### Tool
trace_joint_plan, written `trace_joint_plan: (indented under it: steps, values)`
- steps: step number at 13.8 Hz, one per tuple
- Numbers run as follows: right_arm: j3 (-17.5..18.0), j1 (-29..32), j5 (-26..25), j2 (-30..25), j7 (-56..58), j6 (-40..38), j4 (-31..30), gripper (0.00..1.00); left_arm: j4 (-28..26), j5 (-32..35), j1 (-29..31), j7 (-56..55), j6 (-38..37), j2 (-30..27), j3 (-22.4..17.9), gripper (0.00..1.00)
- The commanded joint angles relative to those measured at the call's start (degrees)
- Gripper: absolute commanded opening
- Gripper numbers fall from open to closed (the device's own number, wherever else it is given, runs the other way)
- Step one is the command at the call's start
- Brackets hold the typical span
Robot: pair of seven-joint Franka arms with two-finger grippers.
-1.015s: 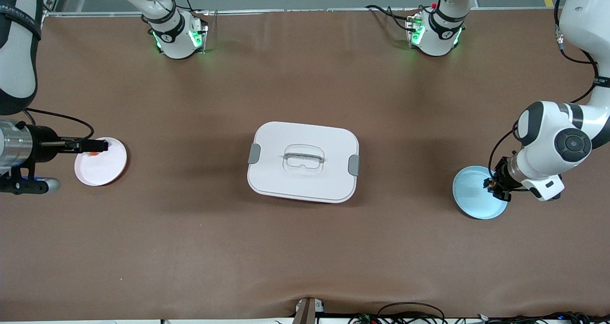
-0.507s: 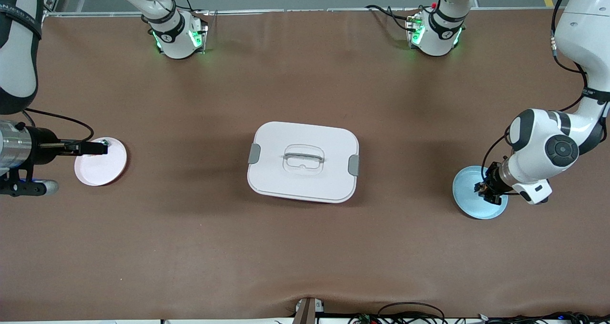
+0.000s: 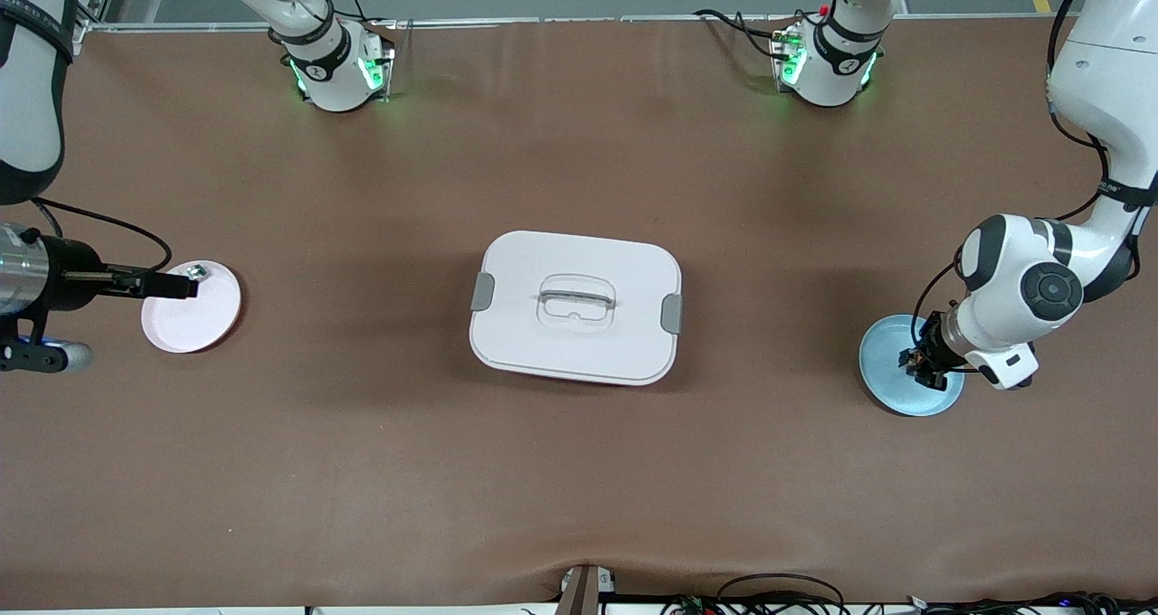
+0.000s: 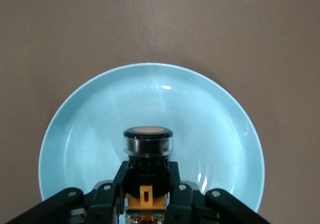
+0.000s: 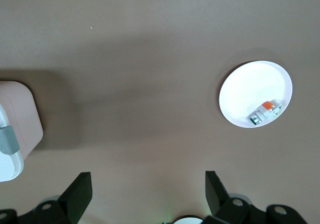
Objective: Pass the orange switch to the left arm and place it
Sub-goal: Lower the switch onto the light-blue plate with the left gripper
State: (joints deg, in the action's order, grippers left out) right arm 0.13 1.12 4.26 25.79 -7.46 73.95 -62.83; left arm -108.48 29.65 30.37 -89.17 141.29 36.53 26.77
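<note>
Orange switch (image 4: pixel 147 156) sat clamped in the left end effector (image 4: pixel 146 194) just over the blue plate (image 4: pixel 80 134), so only release seemed left, while the right end effector (image 5: pixel 145 194), fingers apart, waited above the surface (image 3: pixel 579 470).

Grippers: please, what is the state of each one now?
Left gripper: shut on the black orange-capped switch, over the light-blue round plate.
Right gripper: open, empty.
</note>
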Motion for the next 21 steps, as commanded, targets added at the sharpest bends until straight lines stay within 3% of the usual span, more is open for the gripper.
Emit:
trace_joint_plan:
  steps: [1,5,6,8,10,15,19,21]
  values:
    - [0.5,0.1,-0.9,-2.9,-1.1,0.1,-1.2,1.00,-0.1,1.9,0.4,-1.6,1.2,0.6,0.1,0.00]
    - [0.7,-0.7,-0.5,-5.5,-1.2,0.9,-1.2,1.00,-0.1,2.0,0.3,-1.5,1.2,1.0,0.0,0.03]
    - [0.5,-1.2,-0.9,-6.1,-1.2,1.0,-1.3,1.00,-0.1,2.5,0.3,-1.5,1.2,1.0,0.0,0.09]
    - [0.4,-0.8,-0.9,-6.4,-1.2,0.8,-1.7,1.00,0.0,2.7,0.4,-1.5,1.2,0.9,0.1,0.44]
    - [0.1,-0.5,-0.8,-7.1,-1.2,0.2,-1.9,1.00,0.3,2.7,0.2,-1.5,1.1,0.9,0.1,0.98]
    - [0.0,0.3,-1.3,-12.0,-1.2,1.0,-7.2,1.00,0.3,2.6,-0.6,-4.0,0.5,-0.5,0.3,1.00]
    - [0.1,-0.2,-4.0,-14.0,-1.2,2.5,-8.0,1.00,0.8,2.6,-0.9,-5.6,0.4,-0.8,0.8,1.00]
    - [0.1,0.0,-3.9,-16.6,-1.2,5.1,-11.8,1.00,1.2,2.6,-1.5,-5.6,0.4,-1.0,0.9,1.00]
